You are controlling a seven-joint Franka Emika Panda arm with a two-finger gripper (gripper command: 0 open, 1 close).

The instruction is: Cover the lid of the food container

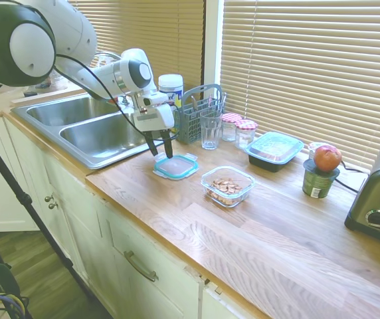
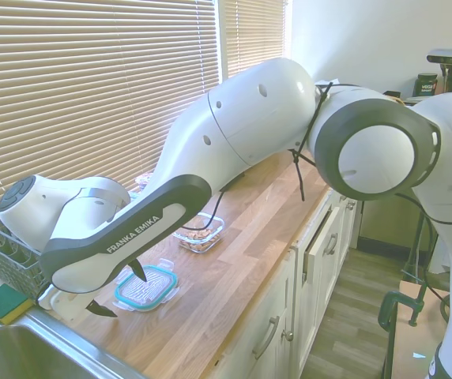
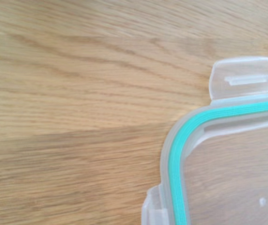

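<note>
Hovering just above the surface (image 1: 196, 226), at the sink-side edge of the lid (image 1: 175, 166): tool (image 1: 161, 147), fingers apart, gripping nothing, tips pointing down. Lid lying flat on the wooden surface, clear centre, teal rim, snap tabs at the sides; seen in the second exterior view as lid (image 2: 146, 287) with the dark fingertips (image 2: 137, 271) beside and above its near edge. Wrist view: one rounded corner of the lid (image 3: 227, 154) with two clear tabs, resting on bare wood grain.

Food container (image 1: 228, 186): open, uncovered, brown nuts inside, standing on the surface just beside the lid, on the side away from the sink, not touching it. Also visible in the second exterior view as food container (image 2: 198, 235), beyond the lid.

Behind, along the window: drinking glass (image 1: 210, 128), grey cutlery caddy (image 1: 197, 114), two jars with checked caps (image 1: 238, 130), larger black tray with teal lid (image 1: 274, 151). Further along: can (image 1: 319, 181) with an apple (image 1: 327, 158) on top, toaster (image 1: 378, 199). Double steel sink (image 1: 87, 126) next to the arm.
</note>
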